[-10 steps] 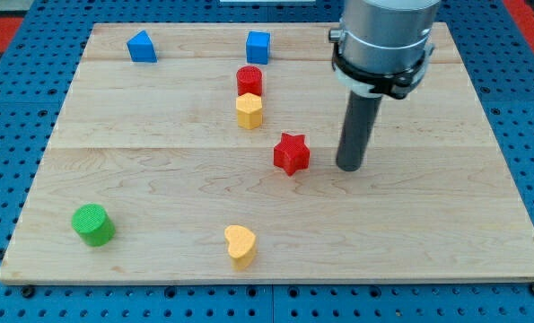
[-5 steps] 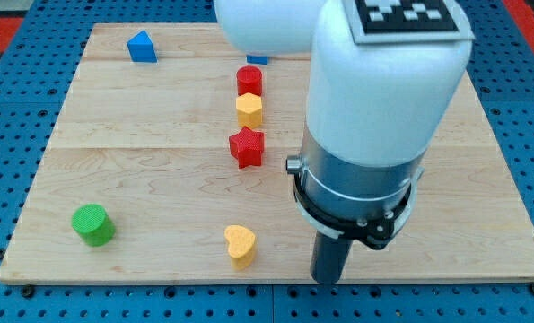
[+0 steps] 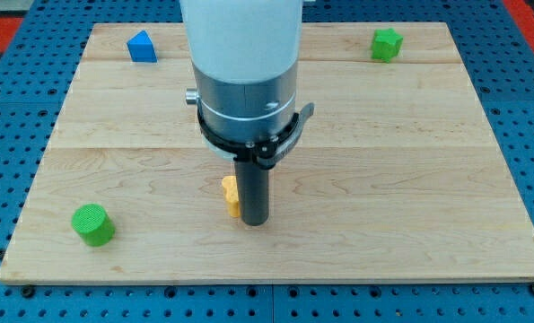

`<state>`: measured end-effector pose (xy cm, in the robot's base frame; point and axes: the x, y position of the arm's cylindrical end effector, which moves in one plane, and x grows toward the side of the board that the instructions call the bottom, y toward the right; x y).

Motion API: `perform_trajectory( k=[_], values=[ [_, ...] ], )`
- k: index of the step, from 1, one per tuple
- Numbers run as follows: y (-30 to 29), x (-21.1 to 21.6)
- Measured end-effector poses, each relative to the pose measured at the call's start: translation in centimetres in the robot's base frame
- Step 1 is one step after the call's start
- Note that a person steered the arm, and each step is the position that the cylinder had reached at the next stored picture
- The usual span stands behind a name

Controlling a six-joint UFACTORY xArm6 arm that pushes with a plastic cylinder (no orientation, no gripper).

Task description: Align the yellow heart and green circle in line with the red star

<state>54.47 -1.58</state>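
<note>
Tip: my tip (image 3: pixel 254 222) sits on the wooden board (image 3: pixel 410 197), a little toward the view's bottom from the middle.
Grip: there is nothing to open or clench here; the arm ends in a plain dark rod, so it holds nothing and can only press sideways.
Contact: the yellow heart (image 3: pixel 230 195) lies just beside the rod on the view's left, seemingly touching it, though the exact contact is hard to make out.
Hidden: about half of the yellow heart is covered by the rod, only its left half shows, so its shape is barely readable; the arm's wide body blocks the board's middle toward the view's top, and the red star cannot be seen.
Green circle: the green circle (image 3: pixel 93 224) stands well apart from the tip, far to the view's left and level with it.
Others: a blue block (image 3: pixel 141 47), roughly triangular, sits far up and left of the tip; a green block (image 3: pixel 386 43), angular in shape, sits far up and right of it.
</note>
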Motion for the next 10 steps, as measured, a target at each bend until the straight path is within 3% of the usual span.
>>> perform_trajectory(
  k=[1, 2, 3, 4, 5, 6, 8, 9, 10],
  values=[
    [4.5, 2.7],
    [-6.0, 6.8],
    [-11.3, 7.4],
    [-20.2, 6.4],
    [-22.0, 3.5],
    [-21.6, 0.8],
    [-8.1, 2.6],
    [-13.4, 6.0],
    [-8.5, 7.2]
  ],
)
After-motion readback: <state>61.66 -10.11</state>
